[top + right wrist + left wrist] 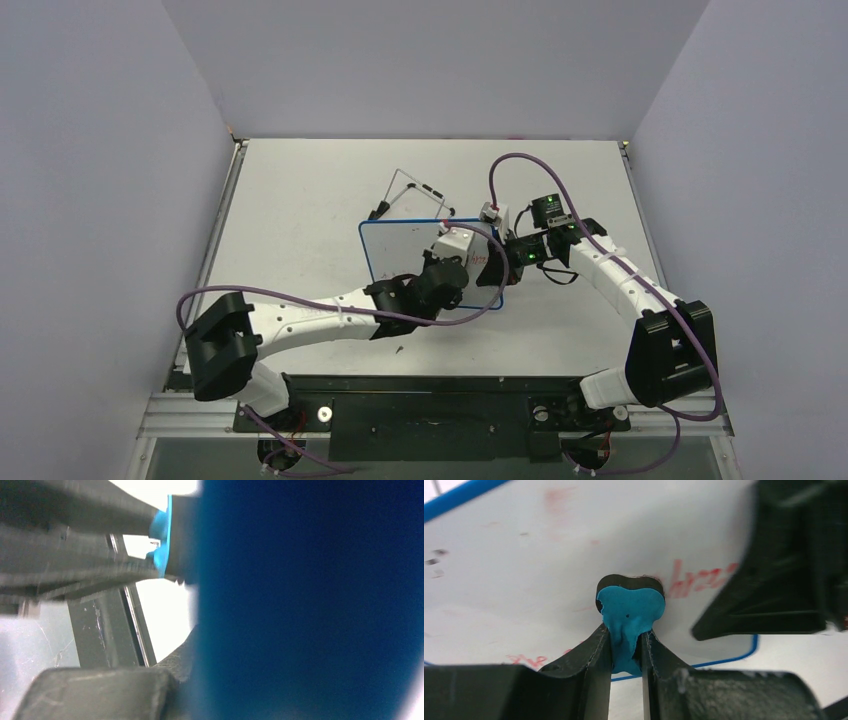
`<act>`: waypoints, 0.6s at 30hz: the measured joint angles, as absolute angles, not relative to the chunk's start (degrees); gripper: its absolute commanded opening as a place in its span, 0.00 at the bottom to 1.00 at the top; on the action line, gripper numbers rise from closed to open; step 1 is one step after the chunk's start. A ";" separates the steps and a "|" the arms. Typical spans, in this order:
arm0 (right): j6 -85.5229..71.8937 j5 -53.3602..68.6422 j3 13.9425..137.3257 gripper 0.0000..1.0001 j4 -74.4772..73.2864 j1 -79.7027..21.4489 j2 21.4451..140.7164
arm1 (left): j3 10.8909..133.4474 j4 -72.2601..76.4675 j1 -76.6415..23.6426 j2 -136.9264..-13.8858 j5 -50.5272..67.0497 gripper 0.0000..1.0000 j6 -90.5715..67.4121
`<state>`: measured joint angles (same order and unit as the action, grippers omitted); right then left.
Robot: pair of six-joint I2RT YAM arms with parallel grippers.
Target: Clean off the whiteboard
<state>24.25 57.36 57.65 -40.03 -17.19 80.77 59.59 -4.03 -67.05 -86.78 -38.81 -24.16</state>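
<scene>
The whiteboard, white with a thin blue rim, lies near the table's middle. Smeared red handwriting remains on its surface. My left gripper is over the board's right part, shut on the blue-black eraser, whose black face presses on the board just left of the writing. In the left wrist view the gripper pinches the eraser's blue body. My right gripper is shut on the board's right edge. The blue rim fills its wrist view, and the eraser shows at upper left.
A black wire stand juts out behind the board. Grey walls close in the table on the left, right and back. Purple cables loop over both arms. My right gripper's black finger sits close to the eraser.
</scene>
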 measured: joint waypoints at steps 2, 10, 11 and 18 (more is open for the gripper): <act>24.47 57.36 57.65 0.00 -40.03 -17.19 80.77 | 61.36 -3.70 -68.45 -88.40 -38.79 0.00 -24.05; 24.69 57.41 57.65 0.00 -40.36 -17.21 80.77 | 63.48 -4.16 -69.84 -90.39 -39.59 0.00 -22.24; 24.69 57.41 57.65 0.00 -40.36 -17.21 80.77 | 63.64 -4.47 -69.73 -90.39 -39.68 0.00 -22.00; 24.60 57.41 57.65 0.00 -40.34 -17.21 80.77 | 63.81 -6.31 -68.55 -89.67 -40.32 0.00 -20.64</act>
